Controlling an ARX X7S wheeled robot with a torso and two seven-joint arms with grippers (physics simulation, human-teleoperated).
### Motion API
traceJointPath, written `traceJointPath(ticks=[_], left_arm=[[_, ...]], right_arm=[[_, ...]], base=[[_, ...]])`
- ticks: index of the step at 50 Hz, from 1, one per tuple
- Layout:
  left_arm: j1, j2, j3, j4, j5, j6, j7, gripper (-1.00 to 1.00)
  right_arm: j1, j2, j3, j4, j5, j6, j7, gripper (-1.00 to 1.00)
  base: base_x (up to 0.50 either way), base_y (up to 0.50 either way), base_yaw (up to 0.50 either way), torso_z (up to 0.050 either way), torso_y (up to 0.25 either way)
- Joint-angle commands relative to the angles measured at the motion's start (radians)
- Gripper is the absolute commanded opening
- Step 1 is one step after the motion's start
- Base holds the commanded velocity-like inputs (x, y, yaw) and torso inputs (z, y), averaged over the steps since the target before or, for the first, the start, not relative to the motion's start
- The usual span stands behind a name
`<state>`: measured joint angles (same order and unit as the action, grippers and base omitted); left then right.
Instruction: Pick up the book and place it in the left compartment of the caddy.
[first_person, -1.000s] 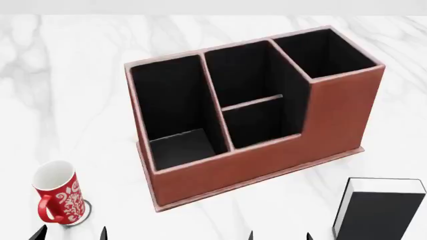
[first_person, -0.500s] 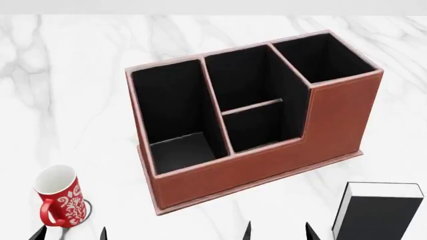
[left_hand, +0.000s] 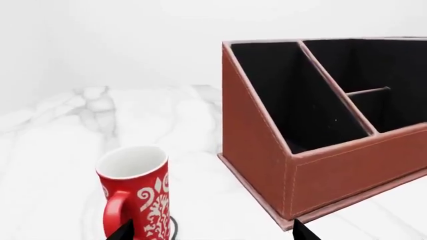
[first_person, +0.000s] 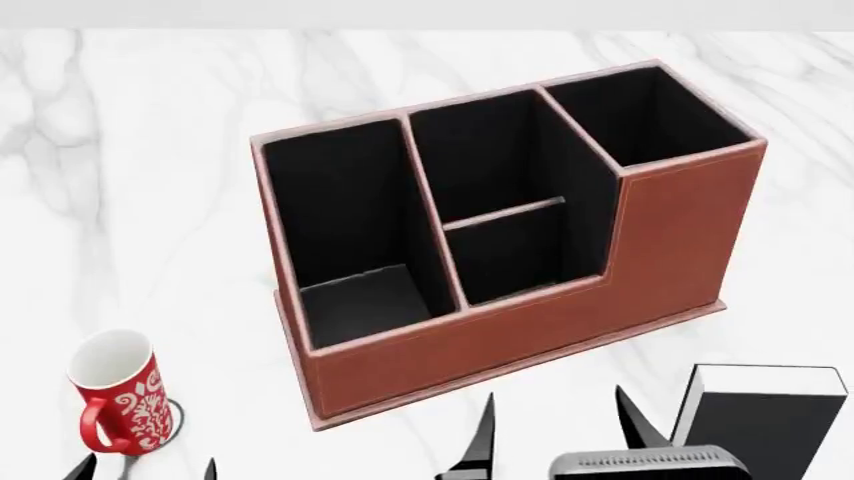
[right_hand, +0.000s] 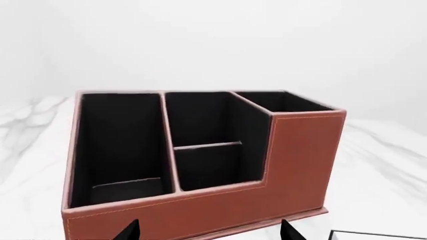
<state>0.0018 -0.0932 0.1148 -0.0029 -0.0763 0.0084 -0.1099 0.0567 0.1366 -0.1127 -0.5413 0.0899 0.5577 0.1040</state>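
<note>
Black-covered and thick, the book (first_person: 758, 420) stands upright near the worktop's (first_person: 160, 200) front right corner, white page edges facing up, its lower part cut off by the head view's edge. Judge it rigid and fairly heavy for its size, with a smooth cover that may slide under a light pinch; you would do best to close across its thickness, one finger on each cover, near the top, and squeeze firmly.

Your right hand (first_person: 558, 440) is just left of the book, fingers spread wide and empty, touching nothing that can be seen; the right finger (first_person: 638, 420) is close beside the book's black left side but appears apart from it. Your left hand (first_person: 144, 470) shows only two dark tips at the front edge, set apart and holding nothing, near the red mug (first_person: 118, 392).

Reddish-brown, the caddy (first_person: 534, 330) sits mid-worktop, angled, and its left compartment (first_person: 340, 225) is open and bare, with a low front wall you will likely need to clear.
</note>
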Motion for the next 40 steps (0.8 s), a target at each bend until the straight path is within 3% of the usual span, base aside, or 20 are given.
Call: traceJointPath(ticks=[1,9,23,40], left_arm=[[0.0,0.007,-0.005,0.0,0.005,-0.002,0.011,1.0],[-0.003,-0.002,0.006,-0.003,-0.003,-0.001,0.001,1.0],[-0.004,-0.016,0.025,-0.004,-0.016,0.001,-0.015,1.0],[-0.006,-0.03,0.043,-0.009,-0.028,0.009,-0.031,1.0]], right_arm=[[0.008,0.001,-0.005,-0.033,-0.018,0.049,-0.018,1.0],[0.011,0.005,-0.017,-0.027,-0.02,0.05,-0.006,1.0],[0.016,0.014,-0.045,-0.01,-0.015,0.043,-0.003,1.0],[0.018,0.026,-0.077,0.0,-0.019,0.037,0.01,1.0]], base=[[0.0,-0.22,0.0,0.0,0.0],[0.0,-0.42,0.0,0.0,0.0],[0.0,-0.01,0.0,0.0,0.0],[0.5,0.0,0.0,0.0,0.0]])
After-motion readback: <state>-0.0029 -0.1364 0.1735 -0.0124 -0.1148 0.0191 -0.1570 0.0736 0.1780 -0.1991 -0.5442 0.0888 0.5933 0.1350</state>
